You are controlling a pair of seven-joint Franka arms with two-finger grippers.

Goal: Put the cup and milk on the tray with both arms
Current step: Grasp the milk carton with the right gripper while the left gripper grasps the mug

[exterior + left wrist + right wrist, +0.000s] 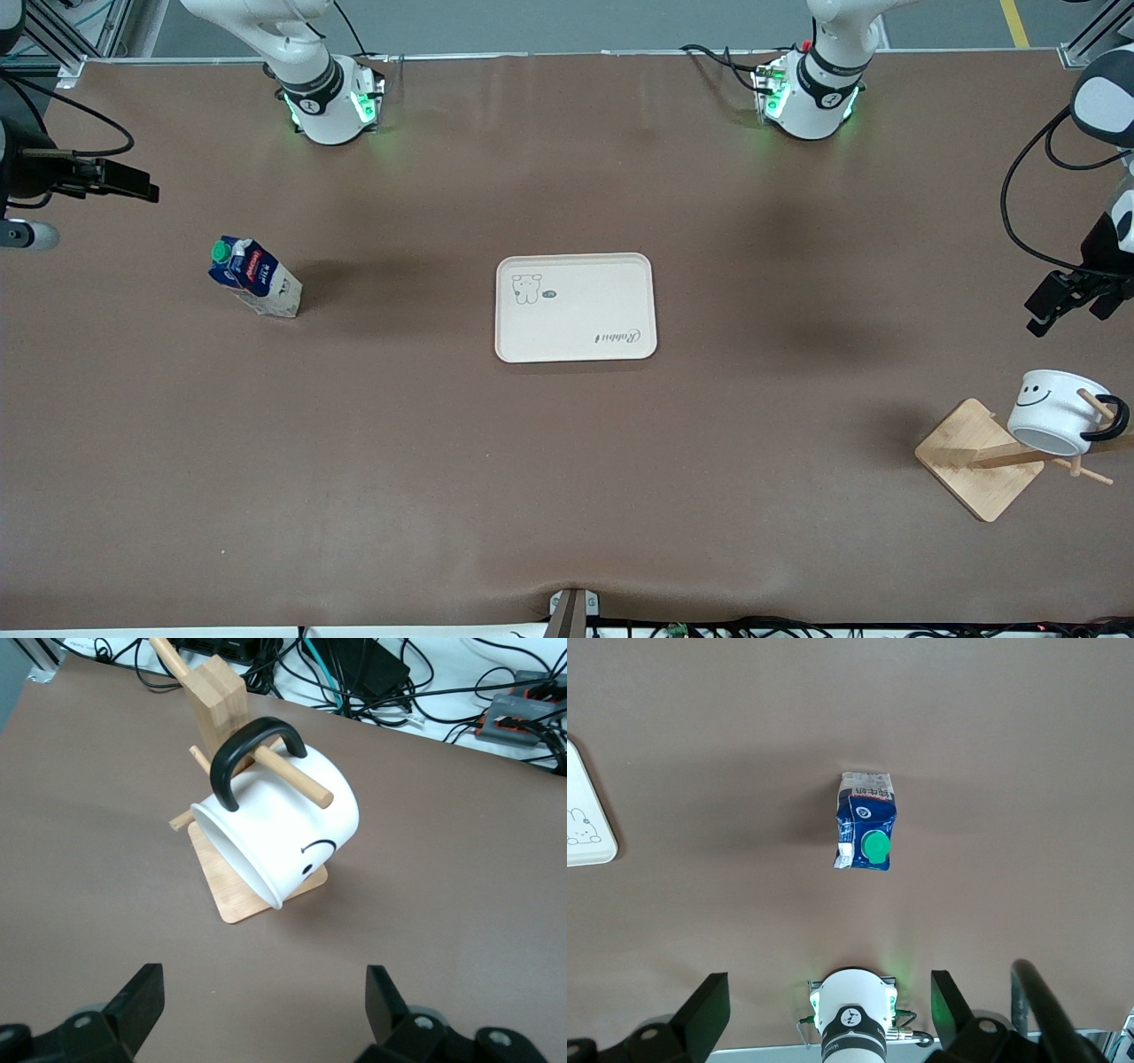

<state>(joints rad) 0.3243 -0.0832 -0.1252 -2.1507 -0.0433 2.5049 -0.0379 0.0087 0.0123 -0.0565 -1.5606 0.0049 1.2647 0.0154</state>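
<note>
Cup [1052, 409]: glossy white mug, hung tilted by its black loop handle on a wooden rack [979, 456] peg at the left arm's end of the desk [443, 487]. Milk [255, 276]: gable-top carton, upright, toward the right arm's end. Tray [576, 307]: flat cream rectangle, rounded corners, between them. Left gripper [1070, 301] over the desk near the cup, jaws apart. Right gripper [115, 180] aloft near the milk, jaws apart.

Both arms are glossy white with black bands at the joints, and their round bases glow green (each ringed by small connectors and thin black leads). Black cables loop beside each arm, and each black gripper ends in blocky, angular fingers.
</note>
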